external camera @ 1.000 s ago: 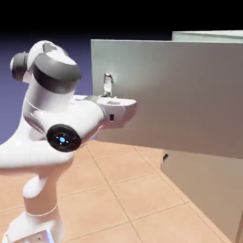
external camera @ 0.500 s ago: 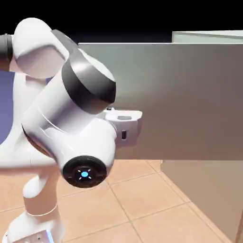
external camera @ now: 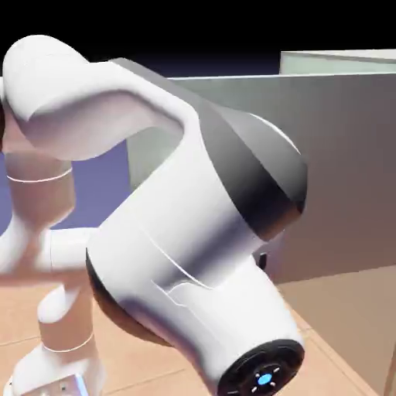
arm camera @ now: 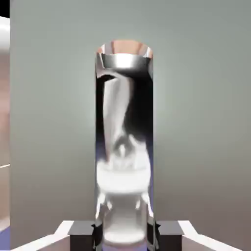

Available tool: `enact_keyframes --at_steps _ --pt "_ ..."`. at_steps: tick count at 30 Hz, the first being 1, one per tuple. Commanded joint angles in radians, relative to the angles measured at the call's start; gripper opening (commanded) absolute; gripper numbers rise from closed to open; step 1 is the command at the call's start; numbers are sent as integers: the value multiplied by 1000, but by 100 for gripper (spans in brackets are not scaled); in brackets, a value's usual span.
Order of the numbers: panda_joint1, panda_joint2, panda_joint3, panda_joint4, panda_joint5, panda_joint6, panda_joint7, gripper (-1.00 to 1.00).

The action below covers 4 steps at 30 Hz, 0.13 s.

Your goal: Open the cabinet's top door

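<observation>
Backdrop: blue-violet behind the top door [external camera: 340, 170], black above it.
Top door: broad, flat, matte grey panel swung out from the cabinet [external camera: 336, 63]; probably stiff, light on its hinge.
Handle [arm camera: 123, 147]: mirror-bright upright bar on the door's face, rounded top; likely slippery, best taken across its sides.
Gripper [arm camera: 125, 235]: closed on the handle, dark blocky tips either side.
Arm [external camera: 170, 224]: glossy white, rounded, before the door.
Floor [external camera: 19, 323]: peach tiles below the door.
</observation>
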Motion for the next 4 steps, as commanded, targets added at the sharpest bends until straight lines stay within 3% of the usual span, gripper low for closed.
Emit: enact_keyframes --at_steps 1,4 --pt "5 -29 4 36 -5 -9 8 -100" --pt "22 -115 15 144 -17 -41 36 -100"
